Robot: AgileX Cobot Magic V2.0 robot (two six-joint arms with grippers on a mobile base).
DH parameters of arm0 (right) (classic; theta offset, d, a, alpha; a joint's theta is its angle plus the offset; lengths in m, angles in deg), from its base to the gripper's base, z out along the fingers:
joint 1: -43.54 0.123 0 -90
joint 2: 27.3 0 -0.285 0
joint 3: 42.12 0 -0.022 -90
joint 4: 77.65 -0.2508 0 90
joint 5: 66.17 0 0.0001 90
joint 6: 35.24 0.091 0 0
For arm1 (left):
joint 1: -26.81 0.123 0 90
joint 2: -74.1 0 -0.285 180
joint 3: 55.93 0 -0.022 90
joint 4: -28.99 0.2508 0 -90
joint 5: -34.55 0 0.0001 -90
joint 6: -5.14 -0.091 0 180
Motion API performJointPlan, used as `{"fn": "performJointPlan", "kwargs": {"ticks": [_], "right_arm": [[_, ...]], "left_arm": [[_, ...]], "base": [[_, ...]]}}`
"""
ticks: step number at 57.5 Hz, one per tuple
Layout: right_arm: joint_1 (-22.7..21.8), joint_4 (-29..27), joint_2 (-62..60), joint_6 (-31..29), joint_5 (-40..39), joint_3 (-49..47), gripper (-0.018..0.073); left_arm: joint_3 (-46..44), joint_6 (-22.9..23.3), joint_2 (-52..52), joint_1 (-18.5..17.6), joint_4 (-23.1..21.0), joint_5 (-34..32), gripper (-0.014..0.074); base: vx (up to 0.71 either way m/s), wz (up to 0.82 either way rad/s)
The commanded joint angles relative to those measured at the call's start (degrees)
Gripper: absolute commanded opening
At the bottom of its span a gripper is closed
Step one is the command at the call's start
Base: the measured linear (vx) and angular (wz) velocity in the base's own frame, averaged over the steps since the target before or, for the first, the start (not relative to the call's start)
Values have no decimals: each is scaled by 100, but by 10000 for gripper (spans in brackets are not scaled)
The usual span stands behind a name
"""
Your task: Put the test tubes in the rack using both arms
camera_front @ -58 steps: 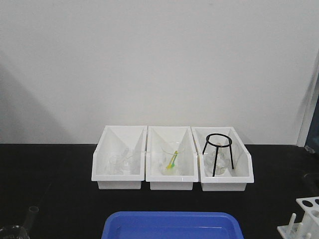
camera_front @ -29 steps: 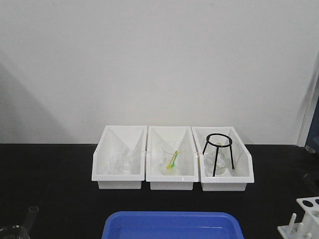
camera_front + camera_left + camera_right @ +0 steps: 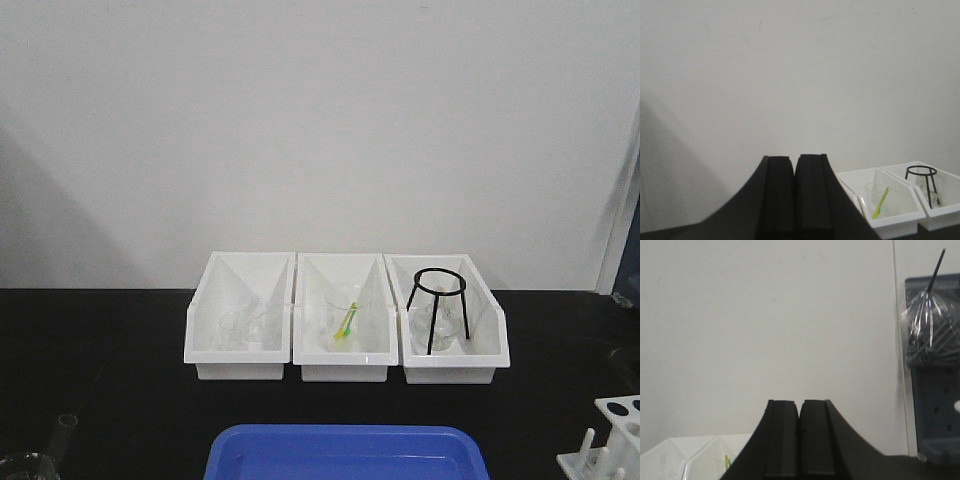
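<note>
The jaws of the left gripper (image 3: 794,172) are seen pressed together, with nothing pinched between them. White open-front plastic bins (image 3: 895,225) are seen at 3 o'clock of them. The jaws of the right gripper (image 3: 799,415) are likewise pressed together and empty. In the front view, the small white plastic rack (image 3: 618,425), with round holes and upright pegs, is found on the black desk (image 3: 100,380) at 4 o'clock and is cut off by the frame edge. A slender clear glass test tube (image 3: 66,428) is seen faintly at 8 o'clock, well apart from the rack. A blue plastic tray (image 3: 345,452) is placed at 6 o'clock, between them.
</note>
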Motion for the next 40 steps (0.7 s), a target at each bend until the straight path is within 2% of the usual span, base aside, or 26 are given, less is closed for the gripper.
{"fn": "performJointPlan", "kwargs": {"ticks": [1,9,16,31,40], "right_arm": [[7,156,652,-160,114,-1072,-7],[7,357,1703,-308,435,-2248,-7],[7,357,2490,-308,435,-2786,-7],[7,242,3202,-297,500,-2964,-7],[7,248,3263,-297,524,-2964,-7]], "left_arm": [[-996,-180,-858,-1,-28,-99,-20],[-2118,-180,-2047,-1,-33,-83,-20],[-2595,-170,-2800,-1,-33,-90,-20],[-2637,-146,-3413,-1,-33,366,-17],[-2637,-599,-3521,-1,-27,611,16]], "base": [[0,0],[0,0],[0,0],[0,0],[0,0]]}}
